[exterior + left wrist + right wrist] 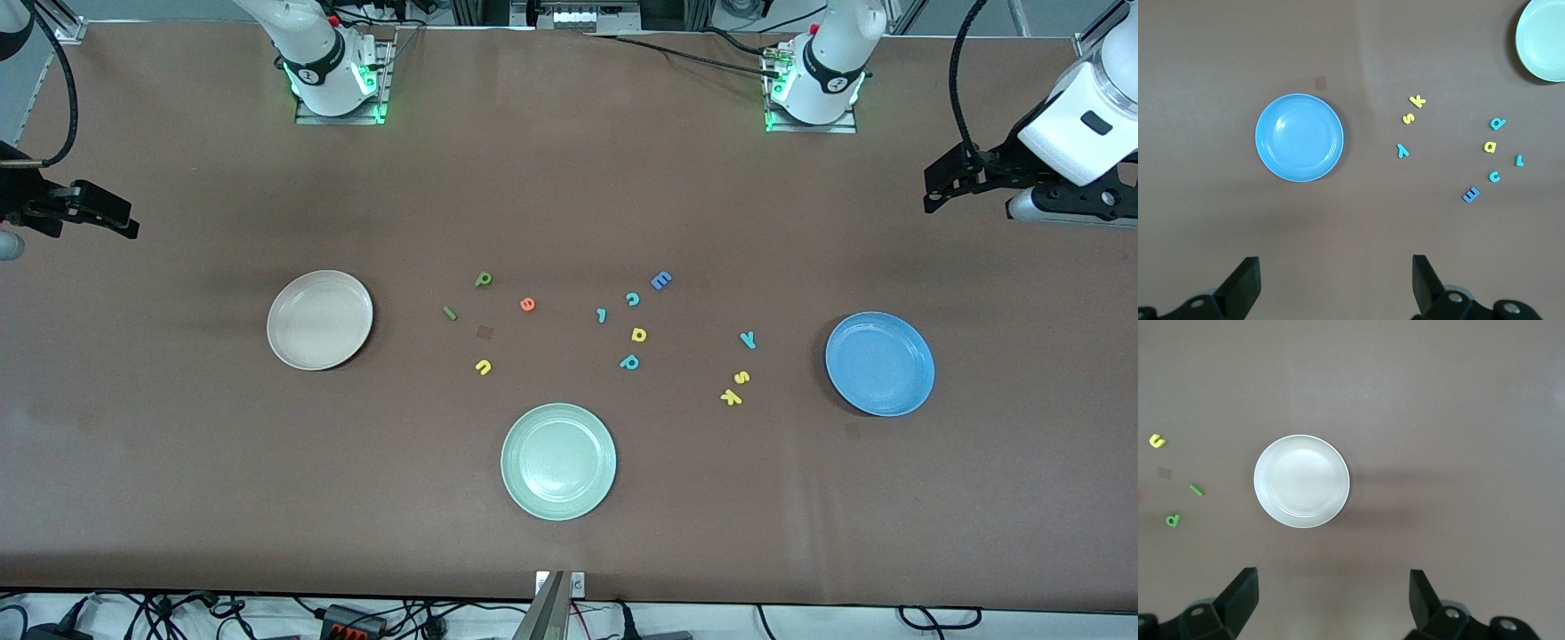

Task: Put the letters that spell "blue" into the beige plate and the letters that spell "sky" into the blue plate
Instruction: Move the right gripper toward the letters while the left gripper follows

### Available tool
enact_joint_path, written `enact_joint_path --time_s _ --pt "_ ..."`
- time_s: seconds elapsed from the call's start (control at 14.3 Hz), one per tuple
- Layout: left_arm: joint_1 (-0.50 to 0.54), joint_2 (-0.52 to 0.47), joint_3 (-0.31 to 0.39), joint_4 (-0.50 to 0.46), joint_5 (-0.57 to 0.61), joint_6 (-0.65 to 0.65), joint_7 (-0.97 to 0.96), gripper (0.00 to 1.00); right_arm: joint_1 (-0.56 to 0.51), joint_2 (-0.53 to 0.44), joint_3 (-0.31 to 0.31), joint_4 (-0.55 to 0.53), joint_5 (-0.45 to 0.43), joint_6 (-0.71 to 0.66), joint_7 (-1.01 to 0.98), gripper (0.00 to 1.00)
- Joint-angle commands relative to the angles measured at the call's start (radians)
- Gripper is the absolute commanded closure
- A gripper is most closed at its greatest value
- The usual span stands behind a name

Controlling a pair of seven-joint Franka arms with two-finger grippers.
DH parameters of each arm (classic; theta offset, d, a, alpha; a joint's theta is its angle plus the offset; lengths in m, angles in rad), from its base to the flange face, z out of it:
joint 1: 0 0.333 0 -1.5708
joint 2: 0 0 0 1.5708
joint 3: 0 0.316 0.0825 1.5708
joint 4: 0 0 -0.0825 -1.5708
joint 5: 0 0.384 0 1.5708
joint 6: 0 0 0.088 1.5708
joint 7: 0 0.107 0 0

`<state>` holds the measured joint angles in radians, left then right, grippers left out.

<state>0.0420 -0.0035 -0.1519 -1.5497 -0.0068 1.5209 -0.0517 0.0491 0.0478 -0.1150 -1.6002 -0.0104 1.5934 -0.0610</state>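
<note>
The beige plate (319, 320) (1301, 481) lies toward the right arm's end, the blue plate (879, 363) (1299, 137) toward the left arm's end. Beside the beige plate lie the olive b (483, 279), dark green l (450, 313), orange e (527, 304) and yellow u (483, 366). Close to the blue plate are the teal y (748, 339), yellow s (741, 377) and yellow k (731, 397). My left gripper (932, 188) (1335, 267) hangs open and holds nothing above the table's left-arm end. My right gripper (132, 220) (1333, 577) hangs open, with nothing in it, above the right-arm end.
A mint-green plate (558, 460) sits nearest the front camera, mid-table. Between the two letter groups lie a blue E (661, 281), teal c (632, 299), teal hooked letter (602, 315), yellow d-shape (638, 334) and teal p (629, 362).
</note>
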Motion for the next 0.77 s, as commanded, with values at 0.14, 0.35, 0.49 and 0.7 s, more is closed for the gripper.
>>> enact_joint_path --time_s 0.14,0.35,0.49,0.7 --pt "0.004 0.005 -0.008 0.025 -0.001 -0.021 -0.007 0.0 0.009 0.027 0.02 -0.024 -0.014 -0.001 -0.019 0.0" --pt "0.004 0.005 -0.015 0.025 -0.001 -0.021 -0.008 0.0 0.09 0.122 0.021 -0.03 -0.008 0.008 -0.005 0.0" --pt "0.004 0.005 -0.021 0.025 -0.001 -0.021 -0.005 0.0 0.197 0.187 0.02 -0.032 -0.005 0.02 0.012 0.0" --pt "-0.001 0.04 -0.024 0.025 -0.024 -0.042 -0.007 0.0 0.271 0.228 0.023 -0.104 0.035 0.124 0.099 0.0"
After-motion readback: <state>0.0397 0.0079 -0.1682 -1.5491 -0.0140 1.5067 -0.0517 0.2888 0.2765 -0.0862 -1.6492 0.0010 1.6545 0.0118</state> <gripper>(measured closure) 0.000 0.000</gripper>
